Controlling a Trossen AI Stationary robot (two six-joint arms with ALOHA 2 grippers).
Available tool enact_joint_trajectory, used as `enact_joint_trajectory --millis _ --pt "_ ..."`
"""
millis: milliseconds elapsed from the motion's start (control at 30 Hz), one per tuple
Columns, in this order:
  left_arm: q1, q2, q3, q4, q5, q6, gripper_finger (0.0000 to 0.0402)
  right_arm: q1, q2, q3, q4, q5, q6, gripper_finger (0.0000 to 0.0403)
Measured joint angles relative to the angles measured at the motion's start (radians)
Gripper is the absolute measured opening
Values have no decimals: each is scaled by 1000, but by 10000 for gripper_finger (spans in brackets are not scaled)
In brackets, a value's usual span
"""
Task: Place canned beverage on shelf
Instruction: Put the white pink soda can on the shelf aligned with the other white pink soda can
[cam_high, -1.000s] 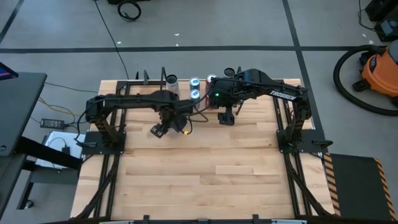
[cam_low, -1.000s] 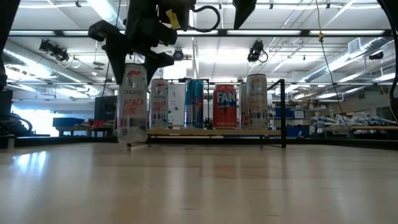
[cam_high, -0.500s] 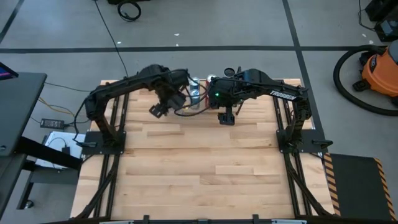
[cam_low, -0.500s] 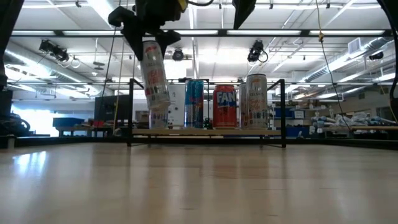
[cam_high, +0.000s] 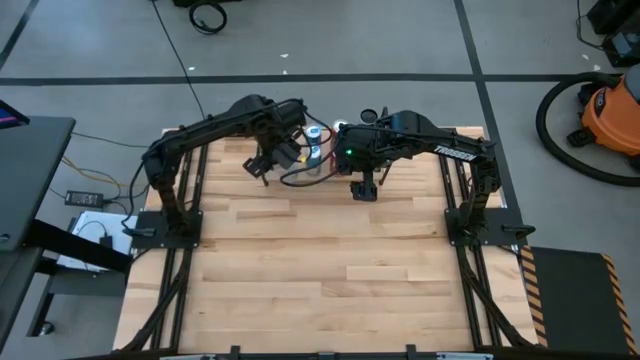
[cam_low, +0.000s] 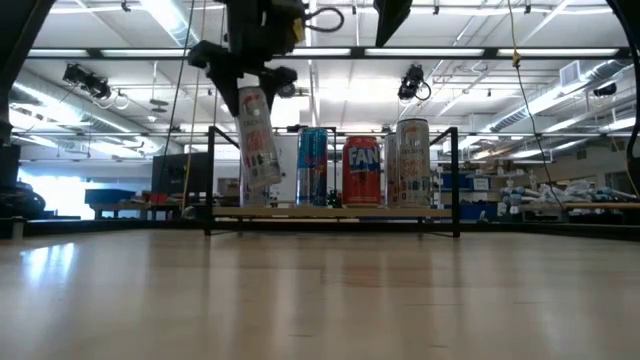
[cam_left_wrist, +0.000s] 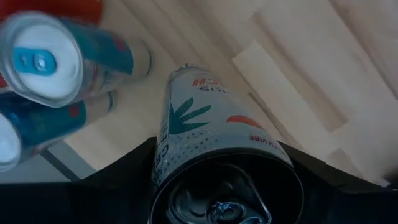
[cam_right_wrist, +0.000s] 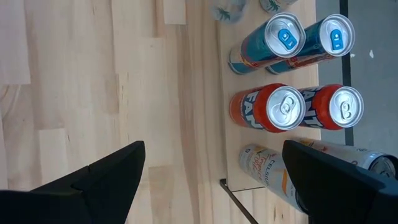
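Left pincer (cam_low: 252, 72): mine, clenched on the top of a tall white can (cam_low: 257, 140); I carry it off the worktop, tilted, its base swung right.
White can: hangs in the air at the left end of the shelf (cam_low: 335, 212). In the low view its base shows just above the level of the shelf board. From my left wrist I look down its length, the lid nearest me, a leaf print and red lettering on its side (cam_left_wrist: 211, 134).
Shelf: stands at the far edge of the worktop (cam_high: 330, 260), a light board between thin black end frames.
On the shelf: two blue cans (cam_right_wrist: 266, 42) side by side, two orange cans (cam_right_wrist: 273, 107) next along to the right, then two pale cans, one behind the other (cam_right_wrist: 267, 165), at the right end.
Neighbours to my can: a blue can with a white top and blue tab (cam_left_wrist: 62, 56) stands near it in the left wrist view; the edge of another one shows beside it.
Right pincer (cam_high: 363, 189): mine as well, fingers spread wide, grasping nothing; it hangs over the worktop just on the near side of the shelf.
Worktop: pale wood planks.
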Motion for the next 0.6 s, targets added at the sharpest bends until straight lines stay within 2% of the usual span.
enact_joint_trajectory --millis 300,600 --pt "37 81 -1 6 -67 -18 270 0 0 0 0 0 -10 389" --pt "69 98 1 35 -68 2 270 -3 0 0 0 1 -34 389"
